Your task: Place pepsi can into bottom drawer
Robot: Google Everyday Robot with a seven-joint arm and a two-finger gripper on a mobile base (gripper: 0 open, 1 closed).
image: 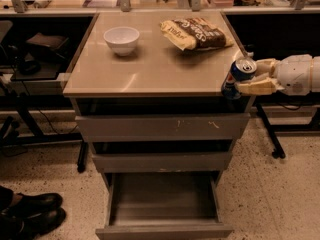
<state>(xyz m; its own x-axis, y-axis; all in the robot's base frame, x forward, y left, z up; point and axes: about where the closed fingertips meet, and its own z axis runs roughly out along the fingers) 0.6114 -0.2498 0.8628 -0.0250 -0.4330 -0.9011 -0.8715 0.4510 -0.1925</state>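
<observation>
Leaning a little at the front right corner of the tabletop [150, 74], the pepsi can [241, 74] is showing its silver top and is hanging partly past the front edge. The gripper [249, 77] is reaching in from the right and is clamping the can between its two pale fingers [260, 87], one lying along the far side of the can and one along the near side. Below the tabletop's front edge, the bottom drawer [162, 200] is standing pulled out, its flat floor lying bare. The middle drawer [162, 162] and the scratched top drawer [162, 127] are sitting pushed in above it. Near the back edge, a white bowl [121, 38] is resting toward the left corner and a chip bag [195, 32] is lying toward the right corner, both well apart from the can.
</observation>
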